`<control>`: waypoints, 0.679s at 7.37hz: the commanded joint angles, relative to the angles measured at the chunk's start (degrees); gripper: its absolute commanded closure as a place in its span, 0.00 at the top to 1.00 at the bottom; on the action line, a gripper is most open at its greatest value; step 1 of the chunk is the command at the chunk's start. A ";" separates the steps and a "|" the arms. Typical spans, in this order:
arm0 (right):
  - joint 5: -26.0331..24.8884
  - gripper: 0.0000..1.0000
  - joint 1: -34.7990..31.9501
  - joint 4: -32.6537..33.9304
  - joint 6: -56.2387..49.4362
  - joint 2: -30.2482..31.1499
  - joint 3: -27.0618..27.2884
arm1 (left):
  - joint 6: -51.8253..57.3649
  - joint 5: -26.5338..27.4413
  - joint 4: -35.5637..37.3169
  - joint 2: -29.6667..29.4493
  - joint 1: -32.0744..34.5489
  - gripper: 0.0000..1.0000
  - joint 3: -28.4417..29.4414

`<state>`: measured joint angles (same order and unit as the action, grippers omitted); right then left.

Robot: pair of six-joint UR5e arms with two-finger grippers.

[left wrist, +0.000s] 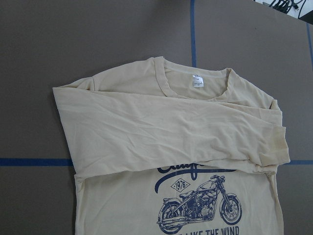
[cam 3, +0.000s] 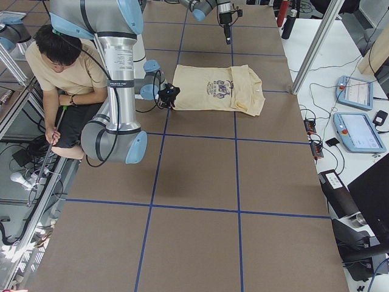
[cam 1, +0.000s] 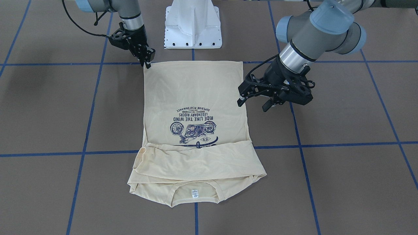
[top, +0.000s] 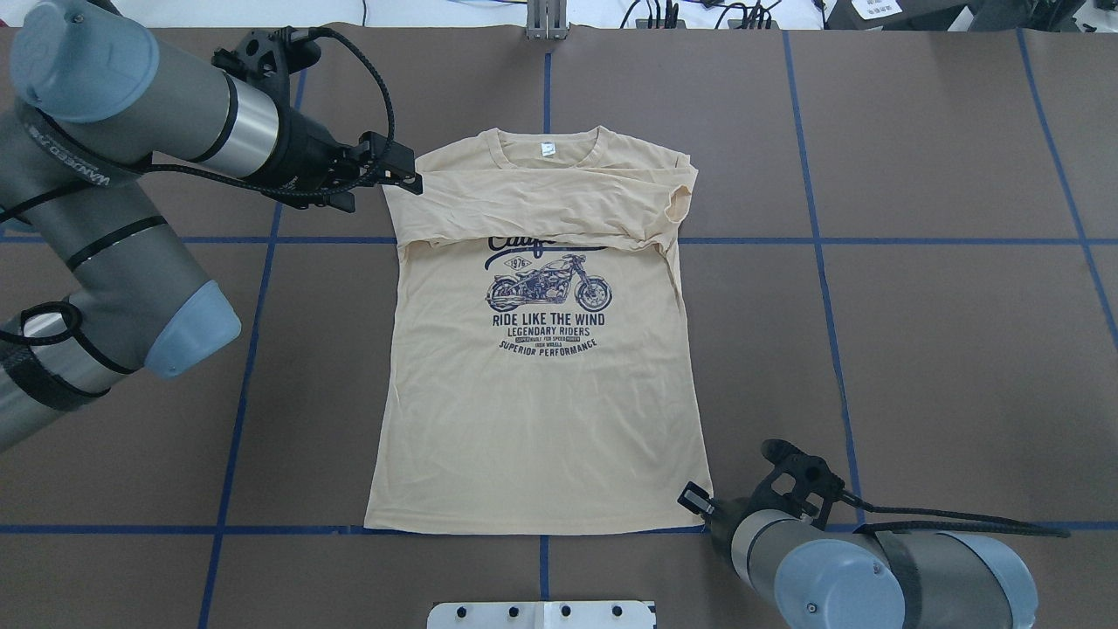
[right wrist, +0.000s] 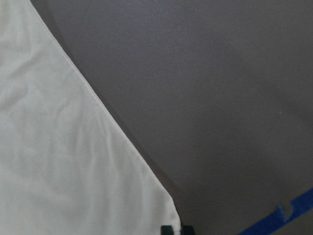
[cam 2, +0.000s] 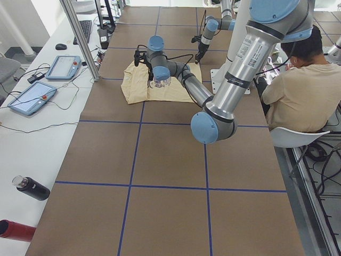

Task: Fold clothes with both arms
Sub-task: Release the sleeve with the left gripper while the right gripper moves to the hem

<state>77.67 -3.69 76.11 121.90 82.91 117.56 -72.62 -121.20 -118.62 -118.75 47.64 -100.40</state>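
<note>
The pale cream-yellow shirt (top: pixel 541 419) lies flat and print-up on the brown table. Both sleeves are folded across its chest, over the top of the navy motorcycle print (top: pixel 548 284). The white neck label (left wrist: pixel 197 81) faces up. My left gripper (cam 1: pixel 253 103) hovers open and empty beside the shirt's side edge, near the folded sleeves (left wrist: pixel 161 127). My right gripper (cam 1: pixel 147 63) points down at the hem corner nearest it, fingers close together on that corner (right wrist: pixel 166 210), which rests on the table. It also shows in the overhead view (top: pixel 694 500).
The white pedestal base (cam 1: pixel 192 26) stands just behind the hem. Blue tape lines (cam 1: pixel 303 163) cross the table. A seated person (cam 2: pixel 298 80) is by the robot. Tablets (cam 2: pixel 64 66) and bottles (cam 2: pixel 32 188) lie on the side bench.
</note>
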 commanded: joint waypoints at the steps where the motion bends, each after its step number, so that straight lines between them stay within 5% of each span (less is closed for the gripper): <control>1: 0.11 0.00 0.26 0.00 -0.08 0.06 0.73 | -0.24 0.52 0.05 2.89 0.00 0.98 -1.02; 3: 1.15 0.00 0.44 0.00 -0.08 1.46 3.27 | -6.27 3.75 -0.04 14.45 -3.92 0.98 -10.55; 5: 1.25 0.00 0.44 0.00 -0.17 2.17 3.46 | -18.71 15.15 0.22 21.19 -16.63 0.98 -16.13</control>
<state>78.77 -3.26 76.11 121.76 84.69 120.70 -83.39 -112.33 -118.59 -101.19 38.33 -113.33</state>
